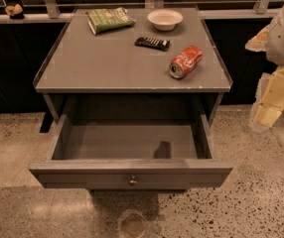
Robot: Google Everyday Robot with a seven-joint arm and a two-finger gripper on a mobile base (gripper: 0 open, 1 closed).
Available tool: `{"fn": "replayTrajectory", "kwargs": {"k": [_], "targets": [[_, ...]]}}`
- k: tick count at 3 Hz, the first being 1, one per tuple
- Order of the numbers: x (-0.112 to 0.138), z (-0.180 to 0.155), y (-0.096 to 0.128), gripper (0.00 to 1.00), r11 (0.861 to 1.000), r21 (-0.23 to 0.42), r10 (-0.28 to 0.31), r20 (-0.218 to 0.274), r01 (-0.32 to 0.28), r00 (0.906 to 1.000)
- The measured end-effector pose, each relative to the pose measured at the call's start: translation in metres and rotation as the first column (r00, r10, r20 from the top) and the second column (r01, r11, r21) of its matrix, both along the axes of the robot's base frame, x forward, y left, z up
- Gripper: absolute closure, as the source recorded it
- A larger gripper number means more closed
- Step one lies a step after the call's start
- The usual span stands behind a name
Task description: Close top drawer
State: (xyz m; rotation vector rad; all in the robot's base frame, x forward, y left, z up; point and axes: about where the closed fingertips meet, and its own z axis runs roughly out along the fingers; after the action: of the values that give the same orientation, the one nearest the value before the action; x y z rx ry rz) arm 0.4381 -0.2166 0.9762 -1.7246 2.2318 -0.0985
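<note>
The top drawer [131,173] of the grey cabinet stands pulled far out toward me. Its flat front panel carries a small round metal knob [132,181] at the centre. The inside of the drawer [129,140] is bare apart from a dark shadow patch. My gripper [267,114] hangs at the right edge of the view, off to the right of the cabinet and above the floor, well apart from the drawer front. The lower drawers are hidden under the open one.
The cabinet top [112,58] holds a green bag [109,20], a white bowl [165,19], a dark bar [152,43] and a red can [185,62] lying on its side. Speckled floor [251,202] surrounds the cabinet. A dark wall with rails runs behind.
</note>
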Motion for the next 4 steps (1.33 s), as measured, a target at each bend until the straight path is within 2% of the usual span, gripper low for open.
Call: {"fn": "replayTrajectory", "kwargs": {"k": [1,2,3,4], "targets": [[0.000,0.000,0.000,0.00,1.000,0.000,0.000,0.000,0.000,1.0000],[-0.013,-0.006,-0.013,0.00,0.999,0.046,-0.020,0.021,0.019,0.9996],[-0.041,-0.016,-0.038,0.00,0.993,0.084,-0.083,0.022,0.081,0.9963],[-0.070,-0.038,-0.060,0.00,0.981,0.122,-0.149,-0.021,0.150,0.9886]]}}
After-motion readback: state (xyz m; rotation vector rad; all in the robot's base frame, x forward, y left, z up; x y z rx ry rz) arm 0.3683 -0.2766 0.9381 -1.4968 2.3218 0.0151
